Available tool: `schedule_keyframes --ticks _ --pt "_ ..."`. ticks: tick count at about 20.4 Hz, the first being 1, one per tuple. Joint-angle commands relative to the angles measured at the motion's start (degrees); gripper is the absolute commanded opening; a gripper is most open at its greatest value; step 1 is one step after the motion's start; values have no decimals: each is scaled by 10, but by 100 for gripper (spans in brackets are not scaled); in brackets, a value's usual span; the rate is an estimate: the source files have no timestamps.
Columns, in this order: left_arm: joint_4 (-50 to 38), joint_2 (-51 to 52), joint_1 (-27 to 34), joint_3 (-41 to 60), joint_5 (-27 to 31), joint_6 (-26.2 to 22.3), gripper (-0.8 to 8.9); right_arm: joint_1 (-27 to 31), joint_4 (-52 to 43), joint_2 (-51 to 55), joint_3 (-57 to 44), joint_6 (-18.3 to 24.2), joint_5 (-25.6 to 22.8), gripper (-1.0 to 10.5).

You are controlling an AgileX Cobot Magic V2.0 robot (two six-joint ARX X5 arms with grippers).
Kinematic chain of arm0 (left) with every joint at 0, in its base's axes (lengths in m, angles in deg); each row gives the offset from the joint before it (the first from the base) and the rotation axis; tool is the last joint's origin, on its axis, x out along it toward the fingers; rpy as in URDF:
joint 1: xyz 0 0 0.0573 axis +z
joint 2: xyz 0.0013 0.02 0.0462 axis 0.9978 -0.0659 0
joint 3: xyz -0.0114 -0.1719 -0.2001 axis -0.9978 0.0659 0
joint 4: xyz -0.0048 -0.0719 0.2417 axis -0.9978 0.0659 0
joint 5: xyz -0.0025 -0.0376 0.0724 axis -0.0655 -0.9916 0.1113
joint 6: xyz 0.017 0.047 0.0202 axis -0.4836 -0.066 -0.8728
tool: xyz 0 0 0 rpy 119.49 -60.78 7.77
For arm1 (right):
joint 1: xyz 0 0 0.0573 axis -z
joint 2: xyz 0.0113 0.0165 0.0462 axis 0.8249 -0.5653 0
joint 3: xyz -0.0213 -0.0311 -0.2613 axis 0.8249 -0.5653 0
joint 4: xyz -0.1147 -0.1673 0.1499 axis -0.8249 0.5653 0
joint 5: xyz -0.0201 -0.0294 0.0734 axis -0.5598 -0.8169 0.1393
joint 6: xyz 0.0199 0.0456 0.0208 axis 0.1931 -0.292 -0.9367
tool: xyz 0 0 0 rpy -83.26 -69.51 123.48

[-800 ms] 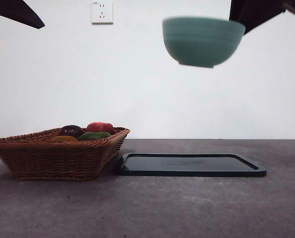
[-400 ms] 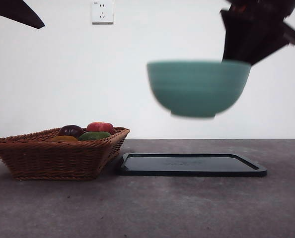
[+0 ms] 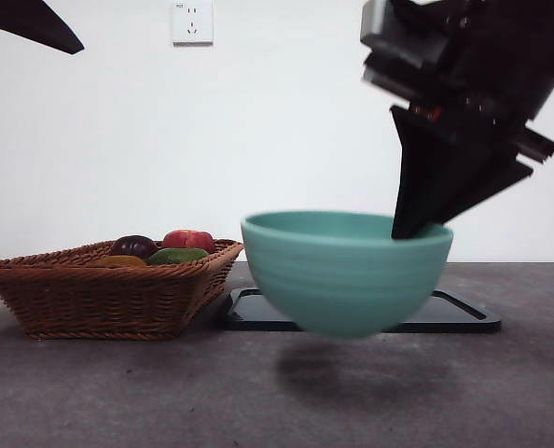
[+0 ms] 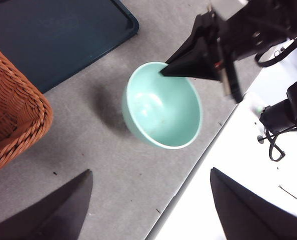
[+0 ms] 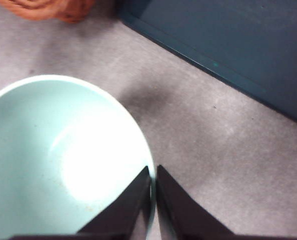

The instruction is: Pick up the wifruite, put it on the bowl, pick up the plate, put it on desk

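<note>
Bowl (image 3: 346, 273) is being held just above the worktop (image 3: 118, 392) by the right hand (image 3: 417, 224), pinched shut on its rim alone; slipping or tipping is being risked.

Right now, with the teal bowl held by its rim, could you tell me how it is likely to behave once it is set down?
The bowl looks rigid and glazed, so it may slip in the right gripper, which pinches only its thin rim. Hanging just above the desk, it probably tilts under its own weight. Its narrow flat base suggests it should settle steadily on landing.
</note>
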Motion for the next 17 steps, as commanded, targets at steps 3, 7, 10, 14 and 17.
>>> schedule_keyframes --ticks 3,7,10,14,17 --pt "-5 -4 -3 -8 -2 -7 374 -12 -38 -17 -26 -26 -3 8" --pt "-5 -4 -3 -8 -2 -7 375 -12 -61 -45 -37 -30 -3 8" --pt "-4 -4 -3 -8 -2 -7 375 -12 -75 -67 -37 -30 -4 8" --pt "-4 -4 -3 -8 -2 -7 374 -12 -77 -72 -37 -30 -5 8" --pt "-4 -4 -3 -8 -2 -7 375 -12 -77 -70 -37 -30 -6 88"
